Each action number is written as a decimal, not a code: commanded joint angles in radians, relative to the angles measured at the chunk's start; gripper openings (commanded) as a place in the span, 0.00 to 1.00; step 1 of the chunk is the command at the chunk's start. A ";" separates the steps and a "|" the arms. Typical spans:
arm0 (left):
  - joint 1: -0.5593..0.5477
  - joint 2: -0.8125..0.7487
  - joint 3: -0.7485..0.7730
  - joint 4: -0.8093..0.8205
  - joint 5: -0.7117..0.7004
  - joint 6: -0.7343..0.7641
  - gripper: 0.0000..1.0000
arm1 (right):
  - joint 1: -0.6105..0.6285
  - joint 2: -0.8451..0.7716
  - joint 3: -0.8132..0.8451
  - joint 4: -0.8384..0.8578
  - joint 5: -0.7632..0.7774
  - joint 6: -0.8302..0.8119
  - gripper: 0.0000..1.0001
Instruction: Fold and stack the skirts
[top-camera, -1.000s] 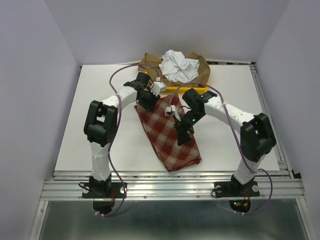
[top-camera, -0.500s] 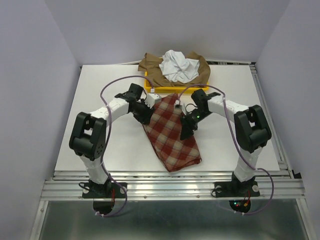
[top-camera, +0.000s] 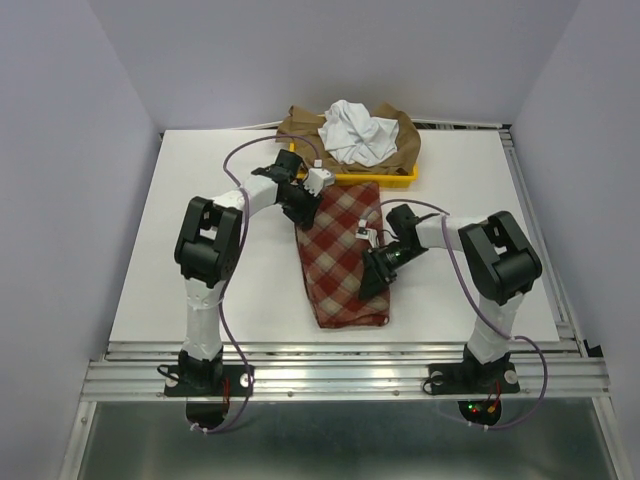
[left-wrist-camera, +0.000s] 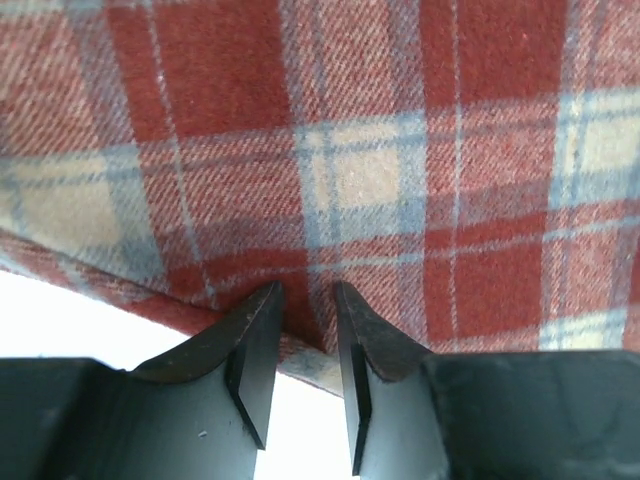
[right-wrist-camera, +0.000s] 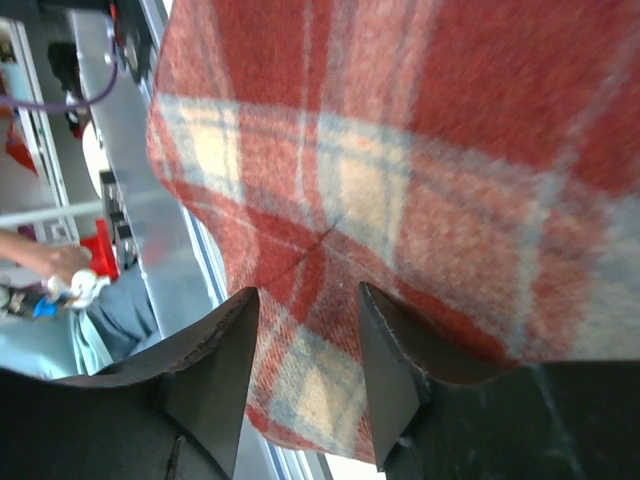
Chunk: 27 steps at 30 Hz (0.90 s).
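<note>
White tabletop (top-camera: 256, 252) now has the checked skirt (top-camera: 340, 260) lying straight, not slanted as before. Left pincer (top-camera: 299, 205) and right pincer (top-camera: 375, 273) each rest on the skirt, part open.

The checked skirt (left-wrist-camera: 330, 150) overruns both wrist views, and the white skirt (top-camera: 358, 132) half-buries the tan skirt (top-camera: 298, 130).
</note>
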 joint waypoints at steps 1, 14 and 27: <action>0.005 -0.066 0.031 -0.021 0.020 0.043 0.45 | 0.004 -0.064 0.033 0.122 0.023 0.108 0.52; -0.011 -0.856 -0.518 0.181 -0.025 0.229 0.77 | -0.091 -0.482 -0.214 0.122 0.354 0.573 0.71; -0.238 -1.227 -0.871 0.318 -0.083 0.414 0.93 | -0.113 -0.574 -0.534 0.328 0.344 0.888 0.85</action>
